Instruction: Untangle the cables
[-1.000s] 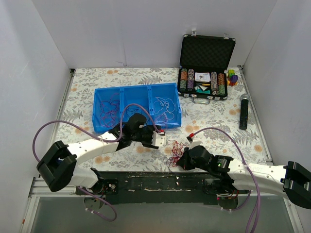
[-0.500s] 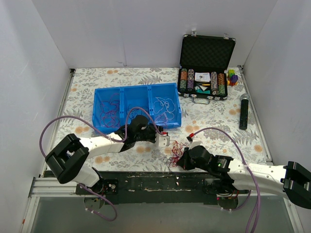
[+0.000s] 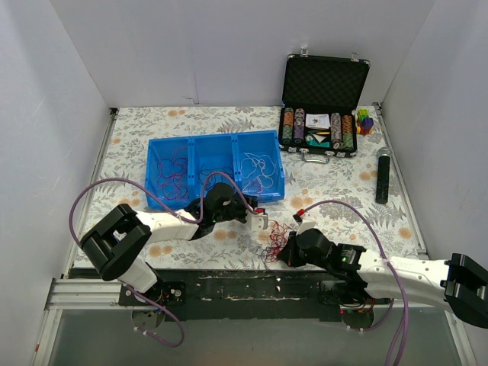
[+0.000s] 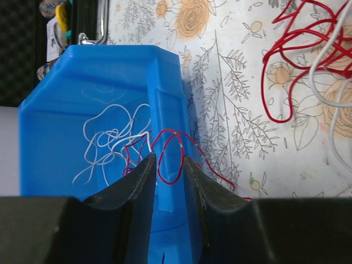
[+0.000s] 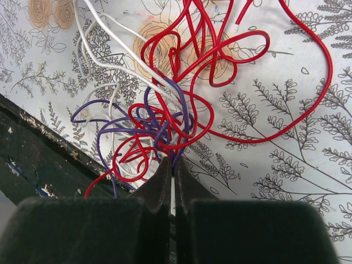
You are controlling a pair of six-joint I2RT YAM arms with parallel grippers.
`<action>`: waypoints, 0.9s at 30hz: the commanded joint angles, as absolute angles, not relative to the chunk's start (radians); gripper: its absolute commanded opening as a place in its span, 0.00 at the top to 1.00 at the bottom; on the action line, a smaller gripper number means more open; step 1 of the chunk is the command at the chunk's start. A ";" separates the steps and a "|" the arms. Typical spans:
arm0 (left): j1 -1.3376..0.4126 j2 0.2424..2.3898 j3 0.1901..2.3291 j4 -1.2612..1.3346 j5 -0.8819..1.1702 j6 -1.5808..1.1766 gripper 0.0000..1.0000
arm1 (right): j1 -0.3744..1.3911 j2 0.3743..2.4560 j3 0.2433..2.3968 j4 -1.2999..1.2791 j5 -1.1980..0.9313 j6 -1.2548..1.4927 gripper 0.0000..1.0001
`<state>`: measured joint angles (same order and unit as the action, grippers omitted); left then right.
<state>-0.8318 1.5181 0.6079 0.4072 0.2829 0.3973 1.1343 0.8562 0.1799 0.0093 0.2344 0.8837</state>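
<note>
- Top view: cables (image 3: 273, 242) are knotted on the counter (image 3: 126, 149) at the near edge. R pincer (image 3: 287, 252) sits at the knot's right side. L pincer (image 3: 258, 221) is nearer the blue bin (image 3: 213, 138), at its right compartment. L arm reaches low across, R arm comes in from the right.
- L wrist: L pincer (image 4: 168, 160) jaws are narrowly apart. A red wire (image 4: 179, 132) loop stands in the gap, trailing over the bin wall. Not pinched yet, I reckon.
- R wrist: R pincer (image 5: 171, 165) is together, clamped on strands. The knot fans straight ahead of the tips.

cables (image 3: 274, 242) before bin (image 3: 216, 139), case (image 3: 325, 81) right of bin
</note>
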 commanded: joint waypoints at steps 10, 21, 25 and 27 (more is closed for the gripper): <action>-0.836 1.520 0.575 0.410 0.302 0.457 0.73 | 1.138 0.873 0.140 -0.080 0.264 0.862 0.99; -0.834 1.586 0.640 0.454 0.305 0.454 0.79 | 1.138 0.862 0.140 -0.087 0.272 0.864 0.99; -0.834 1.579 0.638 0.474 0.304 0.465 0.93 | 1.138 0.853 0.137 -0.091 0.272 0.865 0.99; -0.836 1.559 0.635 0.483 0.296 0.463 1.00 | 1.140 0.851 0.137 -0.091 0.272 0.867 0.99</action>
<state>-0.8333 1.5982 0.6113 0.4526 0.2832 0.4522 1.1343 0.8486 0.1783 0.0090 0.2375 0.8841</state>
